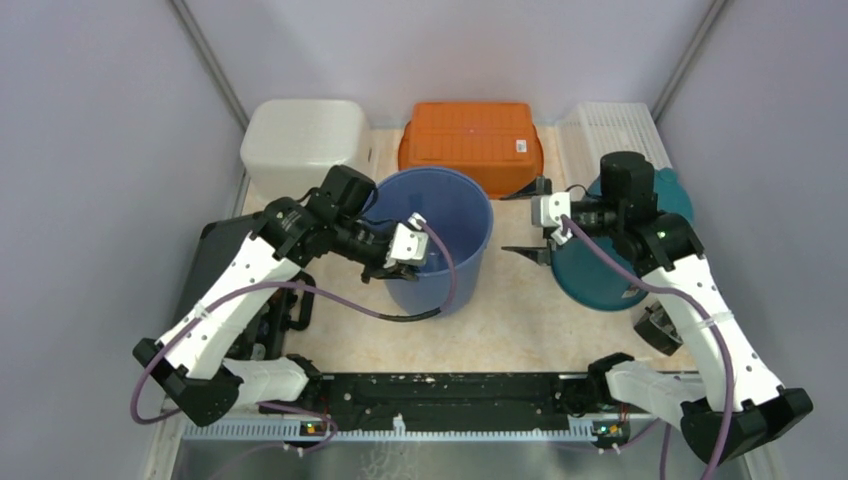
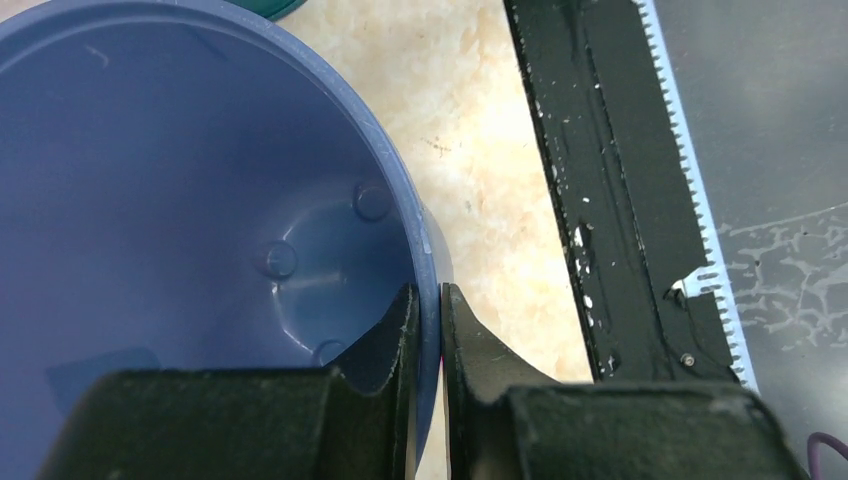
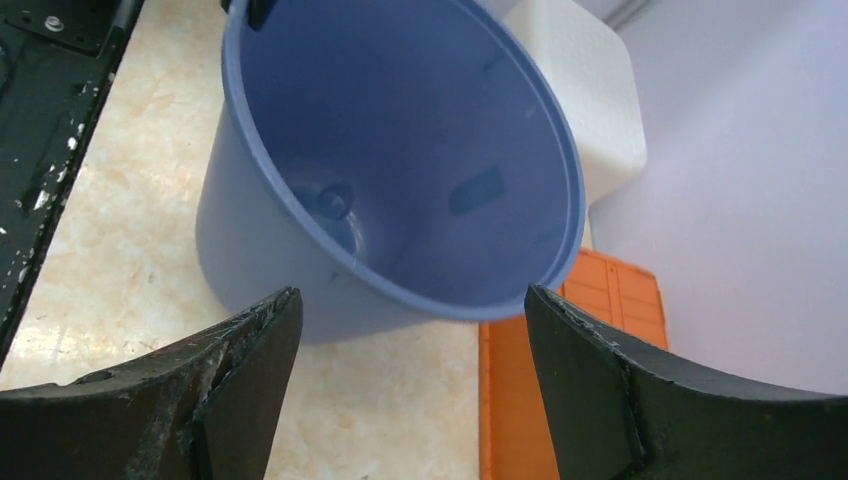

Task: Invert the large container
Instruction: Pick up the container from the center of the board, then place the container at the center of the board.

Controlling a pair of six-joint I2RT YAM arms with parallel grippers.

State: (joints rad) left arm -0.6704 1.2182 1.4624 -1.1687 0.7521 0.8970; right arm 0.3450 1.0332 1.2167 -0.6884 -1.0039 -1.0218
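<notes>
Jaws of left gripper (image 2: pixel 428 300) pinched shut on rim of large container (image 1: pixel 452 212), one finger inside wall, one outside. Jaws of right gripper (image 3: pixel 410 292) stood wide open, empty, facing container, not touching.

Risks: thin one-sided rim pinch could slip or let container swing on lift. Flip could knock orange crate (image 1: pixel 470 145) just behind. Purple cable (image 1: pixel 450 280) draped over front wall might snag.

Container was blue, round, tapered, smooth plastic, empty, upright, mouth up. Stood at centre of top view on counter (image 1: pixel 520 320).
</notes>
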